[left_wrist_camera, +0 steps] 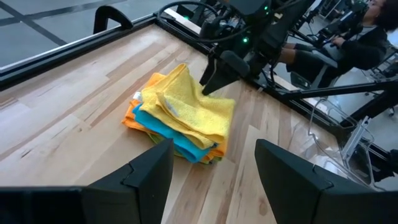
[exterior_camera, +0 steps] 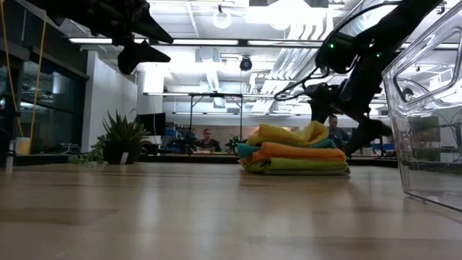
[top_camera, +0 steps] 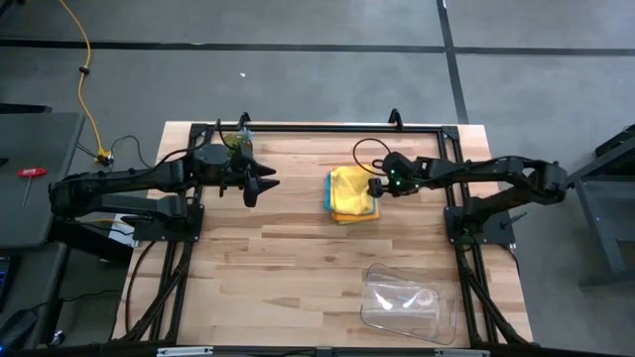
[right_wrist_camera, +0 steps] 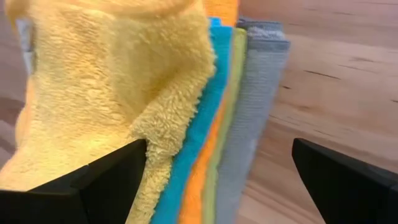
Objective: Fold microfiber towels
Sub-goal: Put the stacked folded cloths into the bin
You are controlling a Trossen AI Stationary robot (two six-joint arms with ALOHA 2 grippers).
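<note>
Spread fingers of the right gripper [top_camera: 374,186] are hovering beside the stacked microfiber towels [top_camera: 350,194] at frame centre, empty; the left gripper [top_camera: 266,185] is waiting open, centre-left. Pinching only the yellow towel's [left_wrist_camera: 186,109] top edge seems wisest.

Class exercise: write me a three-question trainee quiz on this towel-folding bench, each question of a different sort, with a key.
1. True or false: the yellow towel lies on top of the stack.
2. Which pincer is right beside the stack: A left pincer, B right pincer?
3. Fill in: the clear tray sits on the table's ____ side, by the robot's own sides.

Key: 1 true. 2 B; its fingers stand open at the stack's edge. 3 right.
</note>
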